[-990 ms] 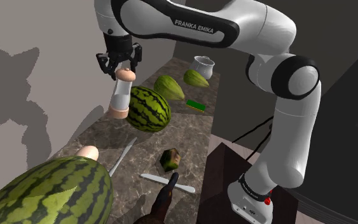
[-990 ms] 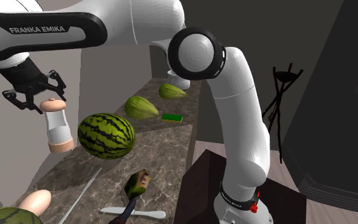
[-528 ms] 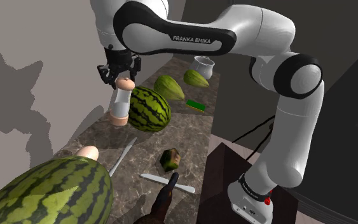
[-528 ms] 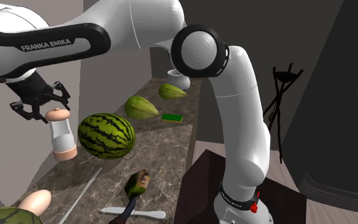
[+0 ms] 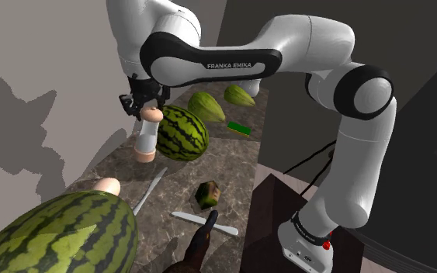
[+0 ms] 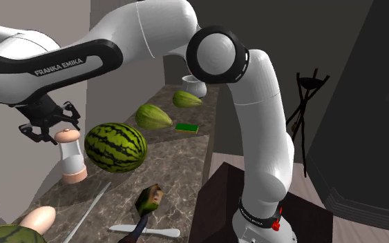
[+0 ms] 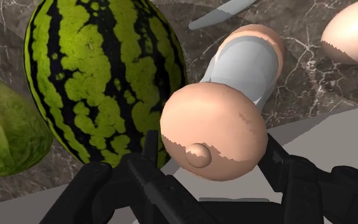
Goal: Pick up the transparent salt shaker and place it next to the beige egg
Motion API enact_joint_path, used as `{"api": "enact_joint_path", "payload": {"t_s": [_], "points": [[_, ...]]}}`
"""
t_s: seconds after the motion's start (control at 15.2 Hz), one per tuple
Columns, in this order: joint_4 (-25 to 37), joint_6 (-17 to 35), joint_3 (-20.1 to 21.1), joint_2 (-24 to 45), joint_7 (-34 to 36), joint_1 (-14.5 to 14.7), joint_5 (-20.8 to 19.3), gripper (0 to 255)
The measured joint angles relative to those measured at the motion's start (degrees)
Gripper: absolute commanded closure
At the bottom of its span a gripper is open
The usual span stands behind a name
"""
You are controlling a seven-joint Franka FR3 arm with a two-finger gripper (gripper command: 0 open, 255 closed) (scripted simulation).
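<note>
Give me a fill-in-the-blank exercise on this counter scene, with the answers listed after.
1. The gripper is ____ on the salt shaker's cap.
2. The striped fruit right beside the shaker is a ____.
3. The shoulder view shows ____ such striped fruits.
4. The shaker is not yet next to the beige ____.
Missing words: shut; watermelon; two; egg.

- The salt shaker [image 5: 147, 133] has a clear greyish body with a peach cap and base. It hangs nearly upright, its cap clasped in the hand [image 5: 151, 114] and its base close over the worktop [image 5: 179, 180].
- The egg [image 5: 108, 186] is beige and smooth, and lies on the worktop apart from the salt shaker.
</note>
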Motion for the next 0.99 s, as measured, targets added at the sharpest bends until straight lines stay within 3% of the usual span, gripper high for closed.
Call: {"api": "enact_joint_path", "payload": {"t_s": [0.99], "points": [[-8.92, 9.52, -0.78, 1.73, 4.04, -0.81, -1.91, 255]]}}
